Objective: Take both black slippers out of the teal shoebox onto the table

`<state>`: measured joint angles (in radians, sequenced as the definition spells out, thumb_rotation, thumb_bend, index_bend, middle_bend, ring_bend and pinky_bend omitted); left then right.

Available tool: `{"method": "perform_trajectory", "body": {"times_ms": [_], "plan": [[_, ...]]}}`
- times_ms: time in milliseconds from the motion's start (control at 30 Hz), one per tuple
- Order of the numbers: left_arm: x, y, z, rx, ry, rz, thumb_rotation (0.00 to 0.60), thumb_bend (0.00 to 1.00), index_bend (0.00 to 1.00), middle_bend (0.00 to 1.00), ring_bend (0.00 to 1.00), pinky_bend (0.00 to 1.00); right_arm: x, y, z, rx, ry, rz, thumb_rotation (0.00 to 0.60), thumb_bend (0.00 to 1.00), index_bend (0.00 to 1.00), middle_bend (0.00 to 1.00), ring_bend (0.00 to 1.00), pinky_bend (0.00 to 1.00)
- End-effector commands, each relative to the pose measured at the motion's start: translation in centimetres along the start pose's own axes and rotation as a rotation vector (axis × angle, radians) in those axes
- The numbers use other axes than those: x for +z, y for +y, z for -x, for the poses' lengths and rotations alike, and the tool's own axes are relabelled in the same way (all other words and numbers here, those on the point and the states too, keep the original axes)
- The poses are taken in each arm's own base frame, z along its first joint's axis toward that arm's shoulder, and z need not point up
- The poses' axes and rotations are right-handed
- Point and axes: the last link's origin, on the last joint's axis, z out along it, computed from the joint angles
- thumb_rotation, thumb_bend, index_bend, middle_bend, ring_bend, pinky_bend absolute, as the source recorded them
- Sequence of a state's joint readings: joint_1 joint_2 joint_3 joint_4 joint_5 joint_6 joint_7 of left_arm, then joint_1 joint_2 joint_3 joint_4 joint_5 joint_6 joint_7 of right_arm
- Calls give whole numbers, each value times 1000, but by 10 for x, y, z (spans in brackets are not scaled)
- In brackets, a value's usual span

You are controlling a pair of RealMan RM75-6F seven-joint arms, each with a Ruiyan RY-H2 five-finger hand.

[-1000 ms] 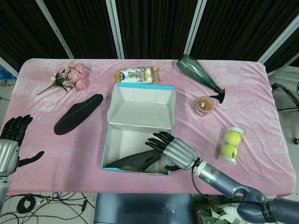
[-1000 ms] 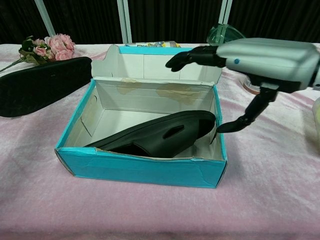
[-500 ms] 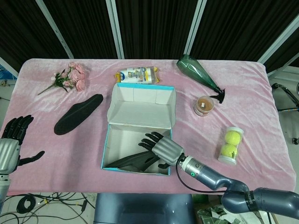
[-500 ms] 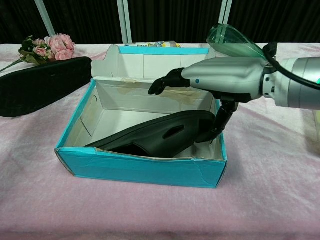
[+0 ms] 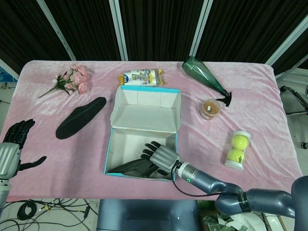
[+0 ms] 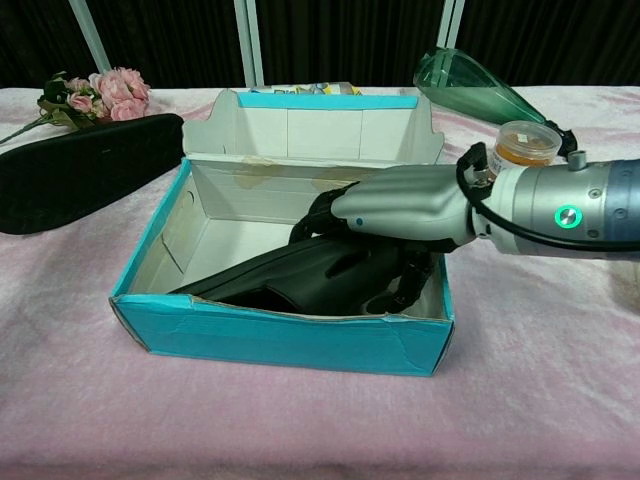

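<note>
The right hand (image 6: 400, 205) reaches inside the open teal cardboard shoebox (image 6: 285, 330), its fingers curled around the black rubber slipper (image 6: 300, 275) lying there. The second black slipper (image 5: 80, 118) lies on the pink velvet counter (image 5: 53, 159), left of the box. The left hand (image 5: 10, 151) hovers empty at the counter's left edge, fingers spread apart.

Shoebox (image 6: 280, 345): teal cardboard, matt, creased. Slipper (image 6: 300, 275): black, matt, rubbery. Robot hand (image 6: 400, 205): brushed silver metal. Surface (image 6: 540, 380): pink plush cloth.
</note>
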<state>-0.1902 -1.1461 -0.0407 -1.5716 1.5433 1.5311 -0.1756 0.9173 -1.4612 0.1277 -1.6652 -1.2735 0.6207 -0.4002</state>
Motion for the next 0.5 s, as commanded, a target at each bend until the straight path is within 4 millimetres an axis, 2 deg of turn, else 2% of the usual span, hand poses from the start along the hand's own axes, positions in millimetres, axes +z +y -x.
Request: {"method": "perform_trajectory", "body": {"times_ms": [33, 133, 200, 500], "plan": [[0, -1, 0, -4, -1, -2, 600, 0, 13, 66, 0, 71, 7, -4, 2, -10, -4, -9, 600, 420, 377, 286, 165, 162], [-1, -3, 1, -7, -3, -7, 600, 0, 17, 66, 0, 72, 14, -8, -2, -5, 24, -21, 600, 493, 483, 354, 229, 209], [-2, -4, 2, -8, -4, -9, 600, 0, 19, 66, 0, 72, 15, -7, -5, 2, 41, -23, 600, 505, 515, 375, 243, 216], [-3, -5, 4, -11, -14, -15, 600, 0, 19, 66, 0, 78, 13, 0, -21, 68, 158, -46, 600, 500, 561, 402, 265, 216]]}}
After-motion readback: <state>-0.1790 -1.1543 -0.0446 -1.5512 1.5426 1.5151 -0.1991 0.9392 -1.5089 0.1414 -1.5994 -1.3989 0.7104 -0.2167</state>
